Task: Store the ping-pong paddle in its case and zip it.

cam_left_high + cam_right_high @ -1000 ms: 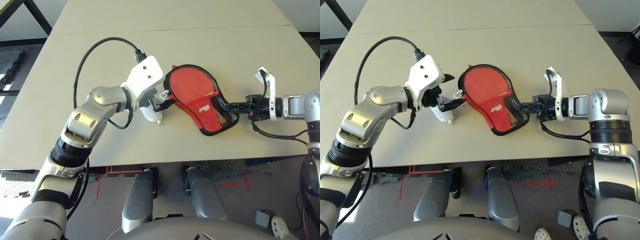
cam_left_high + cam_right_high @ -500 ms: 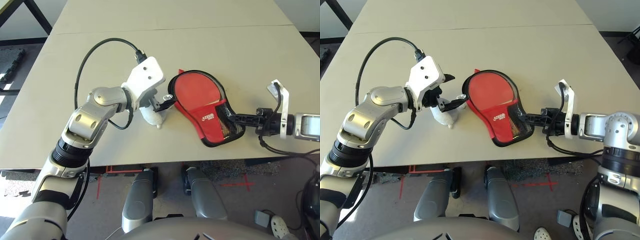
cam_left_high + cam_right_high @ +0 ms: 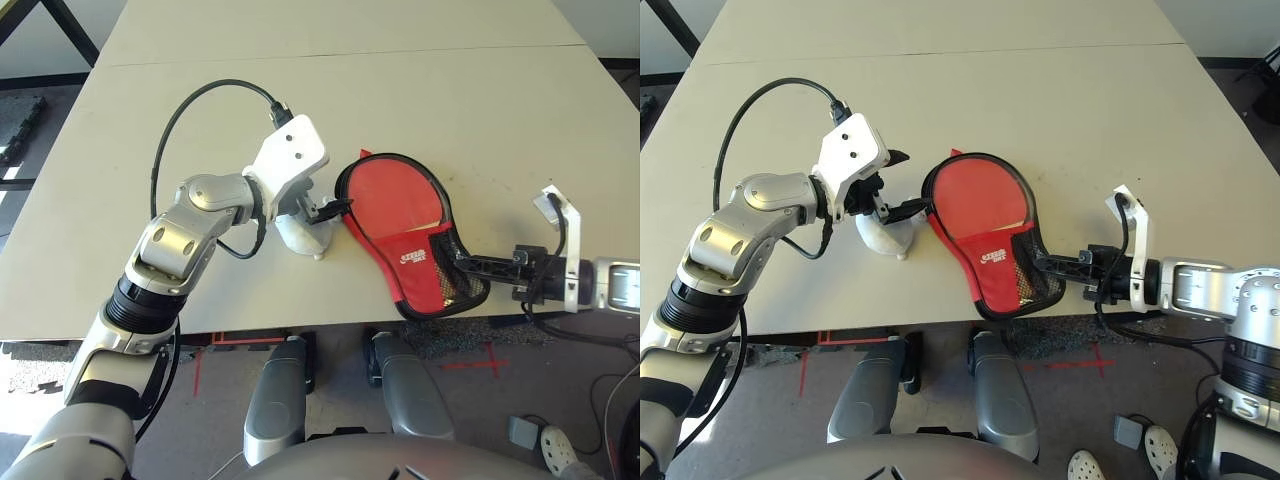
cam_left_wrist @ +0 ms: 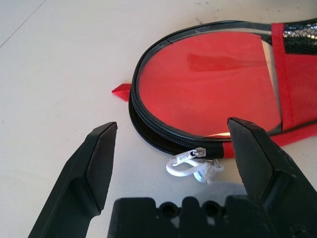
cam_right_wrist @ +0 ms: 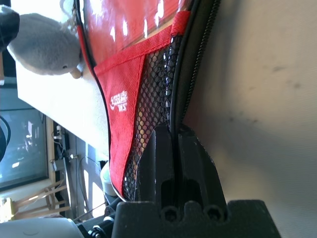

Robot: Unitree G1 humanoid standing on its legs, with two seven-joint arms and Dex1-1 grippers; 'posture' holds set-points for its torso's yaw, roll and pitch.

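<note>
While the case [image 3: 400, 215] lies flat on the table [image 3: 480, 110] near its front edge, its narrow handle end with the black mesh pocket [image 3: 452, 278] juts toward that edge. Right claw [image 3: 462, 266] is clamped flat on the rim of that end; in the right wrist view its two black fingers [image 5: 163, 153] are pressed together on the piped zipper edge beside the mesh. The small white logo [image 3: 411, 257] sits on the red band next to the pocket.

Left claw [image 4: 171, 158] is spread wide and holds nothing. It points at the round end of the case, one finger either side of the zipper pull [image 4: 184, 159]. The silver pull with its clear tab lies on the table just off the rim, apart from both fingers. A small red fabric tab [image 4: 121, 89] sticks out from the rim further round.

A whitish plush toy [image 3: 300, 232] sits on the table just beside the round end, under the left wrist housing.

Zipper teeth look joined along the visible round edge, but can't tell whether it's zipped all the way. The ping-pong paddle is probably inside; a faint handle-like shape shows through the red face in the left wrist view.
</note>
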